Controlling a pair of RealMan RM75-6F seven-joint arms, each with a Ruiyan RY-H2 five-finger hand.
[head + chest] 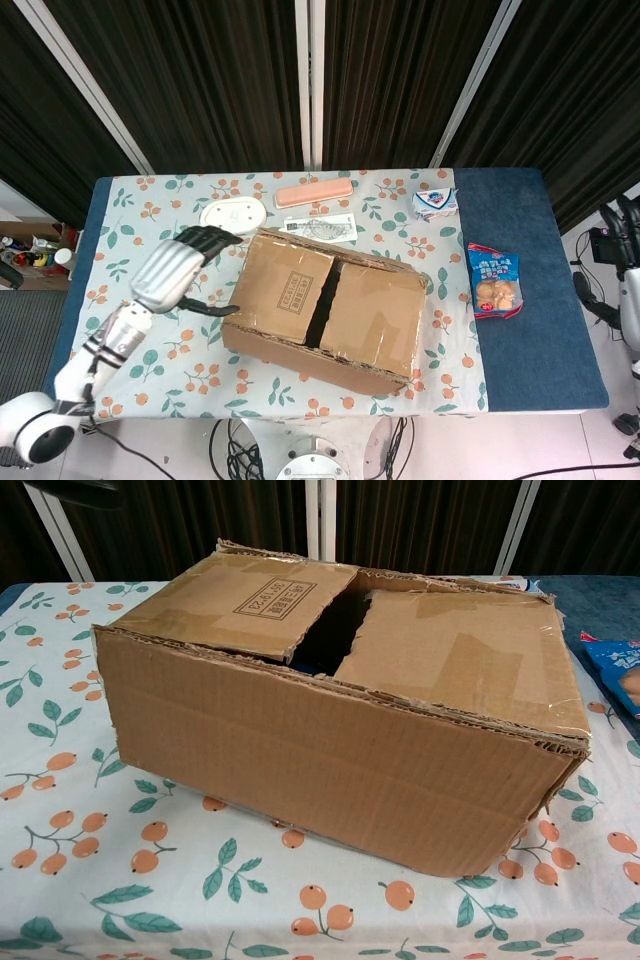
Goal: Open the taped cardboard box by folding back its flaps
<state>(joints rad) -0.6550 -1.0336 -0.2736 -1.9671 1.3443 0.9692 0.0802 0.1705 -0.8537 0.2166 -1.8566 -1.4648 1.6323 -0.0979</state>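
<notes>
With the cardboard box near the table's front edge, the empty, spread left hand should hook its fingertips under the left flap at the centre gap and lift outward.

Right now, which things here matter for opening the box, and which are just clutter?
Job:
cardboard box
left hand

Lying about:
white oval dish
pink bar
printed sheet
small carton
snack bag

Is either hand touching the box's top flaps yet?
No: the left hand hovers beside the cardboard box, and its top flaps lie untouched.
</notes>
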